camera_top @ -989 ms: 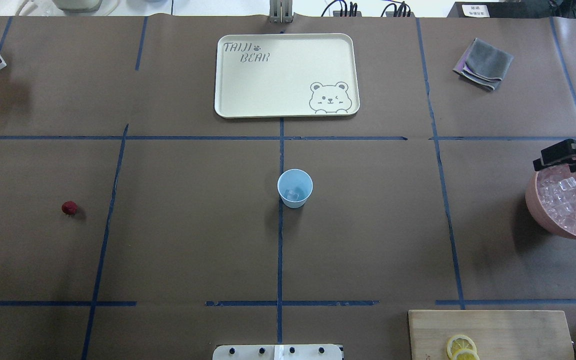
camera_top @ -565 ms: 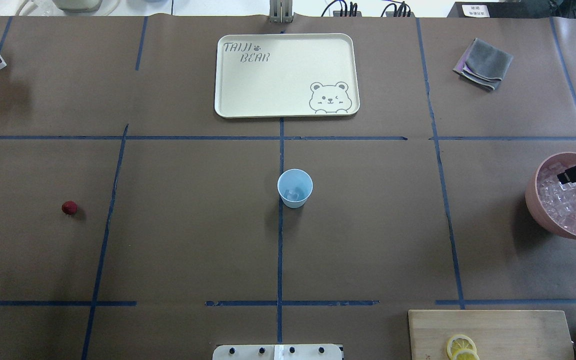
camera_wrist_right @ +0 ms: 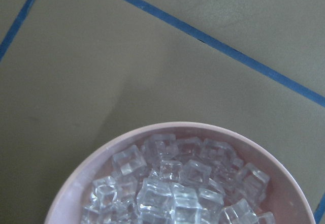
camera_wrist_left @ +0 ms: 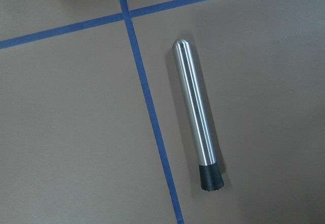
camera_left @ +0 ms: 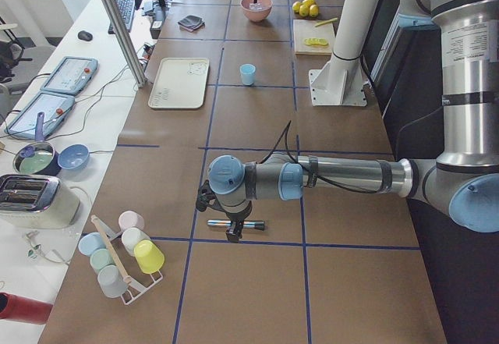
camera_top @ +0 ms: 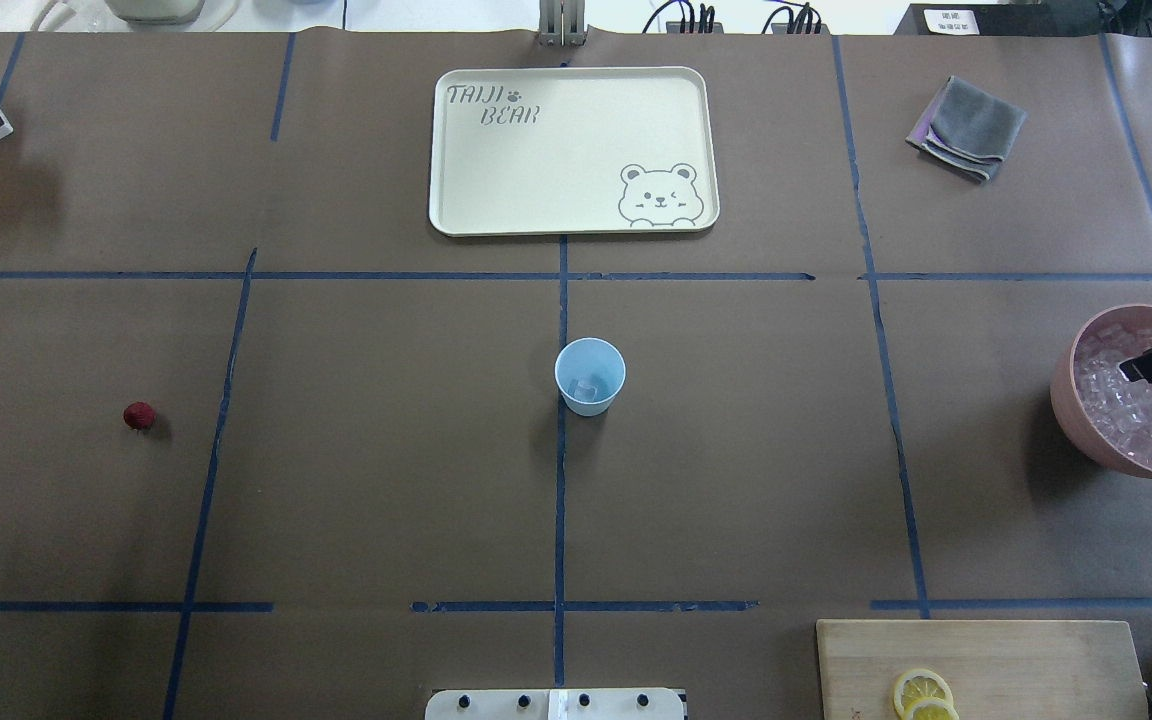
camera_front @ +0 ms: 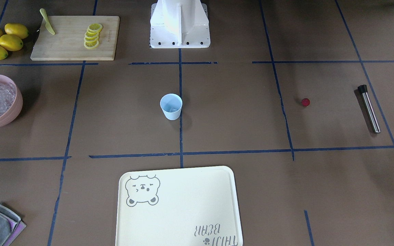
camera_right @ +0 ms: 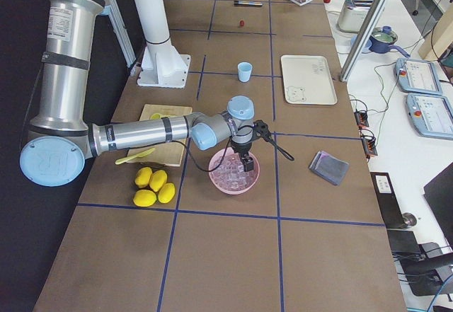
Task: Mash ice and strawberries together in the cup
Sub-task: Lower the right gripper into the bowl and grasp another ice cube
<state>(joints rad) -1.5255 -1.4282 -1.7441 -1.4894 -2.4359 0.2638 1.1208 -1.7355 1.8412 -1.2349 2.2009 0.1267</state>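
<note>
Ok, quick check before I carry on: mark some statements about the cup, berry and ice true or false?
1. The strawberry is in the cup. False: it lies on the table, apart from the cup.
2. The cup holds ice. True.
3. The right end effector is over the pink bowl. True.
4. The muddler stands in the cup. False: it lies flat on the table.
</note>
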